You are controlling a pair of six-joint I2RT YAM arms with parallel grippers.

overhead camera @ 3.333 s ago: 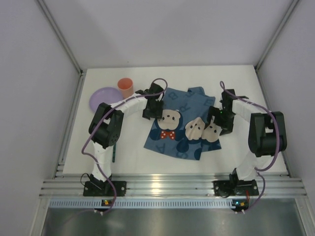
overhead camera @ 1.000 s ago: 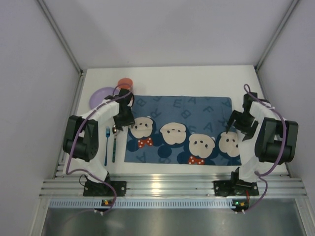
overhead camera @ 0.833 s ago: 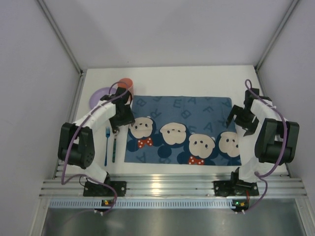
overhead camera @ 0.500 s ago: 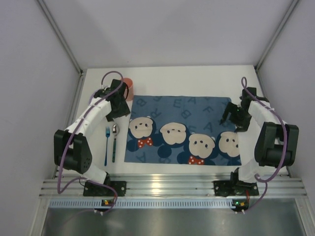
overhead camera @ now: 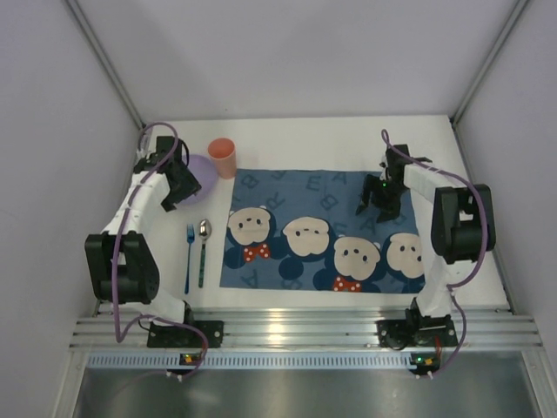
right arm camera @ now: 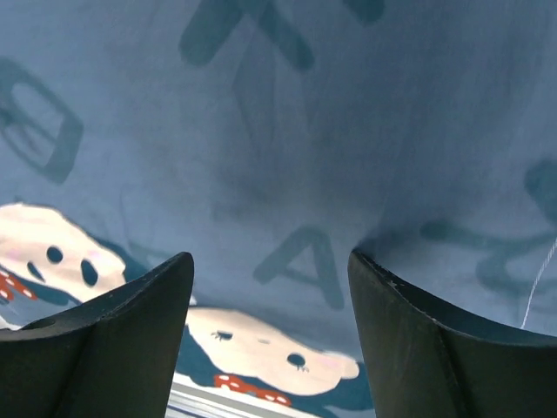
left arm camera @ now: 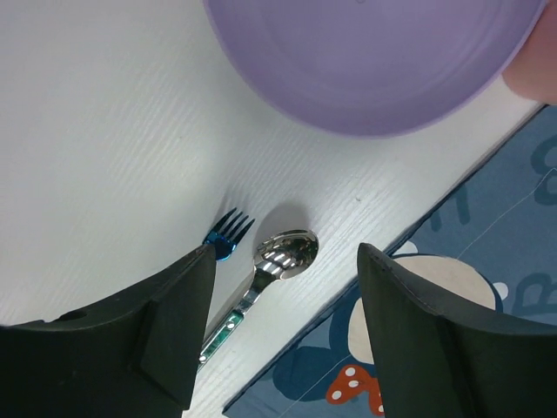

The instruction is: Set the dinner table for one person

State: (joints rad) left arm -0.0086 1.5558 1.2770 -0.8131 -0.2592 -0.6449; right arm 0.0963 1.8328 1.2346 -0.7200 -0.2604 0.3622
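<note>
The white dinner table (overhead camera: 305, 135) carries a blue bear-and-alphabet placemat (overhead camera: 322, 228), spread flat. A purple plate (overhead camera: 205, 169) and an orange cup (overhead camera: 222, 157) stand off its far left corner. A blue fork (overhead camera: 189, 258) and a spoon (overhead camera: 202, 250) lie side by side left of the placemat. My left gripper (overhead camera: 184, 192) is open and empty at the plate's near left rim. In the left wrist view the plate (left arm camera: 374, 61), fork (left arm camera: 228, 233) and spoon (left arm camera: 283, 252) show beyond its open gripper (left arm camera: 283, 292). My right gripper (overhead camera: 372, 202) is open and empty, low over the placemat's far right part (right arm camera: 287, 139).
Grey walls enclose the table on three sides. A metal rail (overhead camera: 305, 329) runs along the near edge by the arm bases. The cup's lower side shows at the right edge of the left wrist view (left arm camera: 541, 61).
The crumpled placemat has been spread flat. My left gripper has moved from the placemat's left edge back and left to the plate. My right gripper has moved left from the right edge.
</note>
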